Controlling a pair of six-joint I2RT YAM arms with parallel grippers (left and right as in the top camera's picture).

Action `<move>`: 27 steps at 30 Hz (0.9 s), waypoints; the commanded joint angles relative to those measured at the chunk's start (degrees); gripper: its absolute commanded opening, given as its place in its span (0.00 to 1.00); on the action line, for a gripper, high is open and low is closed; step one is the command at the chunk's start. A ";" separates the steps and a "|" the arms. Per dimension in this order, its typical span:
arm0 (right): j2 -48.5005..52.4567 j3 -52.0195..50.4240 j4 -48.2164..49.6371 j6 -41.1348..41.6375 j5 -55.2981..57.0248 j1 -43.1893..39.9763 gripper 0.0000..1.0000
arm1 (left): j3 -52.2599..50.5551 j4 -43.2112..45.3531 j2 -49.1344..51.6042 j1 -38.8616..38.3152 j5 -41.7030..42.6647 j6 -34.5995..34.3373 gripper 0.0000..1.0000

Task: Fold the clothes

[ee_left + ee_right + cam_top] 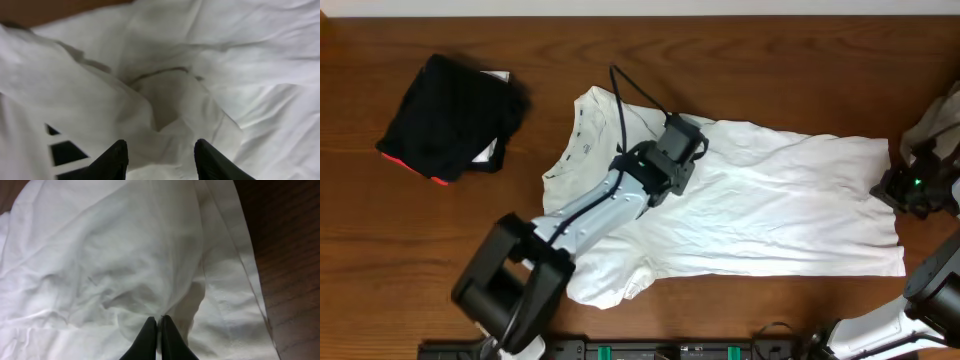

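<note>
Clock face: we read it on the overhead view, with twelve at the far edge of the table (pixel 740 50).
Where the shirt lies: the white T-shirt (pixel 770 200) is spread flat across the middle and right of the table, partly under the left arm.
Long axis: it runs from nine to three, with the collar (pixel 570 150) at the nine end and the hem (pixel 898 215) at the three end.
Left gripper (pixel 162 162): it hangs low over the chest area. Its jaws stand apart and hold nothing, and a soft ridge of cloth rises just ahead of them. A bit of the black lettering (pixel 65 152) shows at its eight o'clock in the wrist view.
Right gripper (pixel 160 325): its jaws are pressed together at the hem end. The creases run into the tips, so we judge that a pinch of the shirt is caught there.
Key relation: from the right gripper, the whole body of the shirt stretches away toward nine. From the left gripper, the collar lies toward nine and the hem toward three.
Nearer arm: the right is at the hem. The left is nearer the collar and shoulders.
Coming move, our judgement: the fold likely carries the hem toward nine along the long axis, so the left gripper needs to be clear of that path or pinning the chest.
Risk, our judgement: a one-point pinch may drag the hem into a bunch instead of a straight edge.
Bystander: the black folded garment (pixel 450 115) sits at ten o'clock, well apart from the shirt.
</note>
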 commanded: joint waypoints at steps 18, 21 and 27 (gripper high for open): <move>0.39 0.85 -0.02 0.33 -0.81 -0.42 0.08 | 0.94 3.98 3.58 0.31 -0.31 -16.87 0.46; 0.39 0.85 -0.07 0.33 -0.83 -0.42 0.09 | 0.94 3.96 3.58 0.31 -0.31 -17.03 0.46; 0.39 0.85 0.00 0.33 -0.81 -0.42 0.09 | 0.94 3.67 3.61 0.33 -0.68 -19.19 0.46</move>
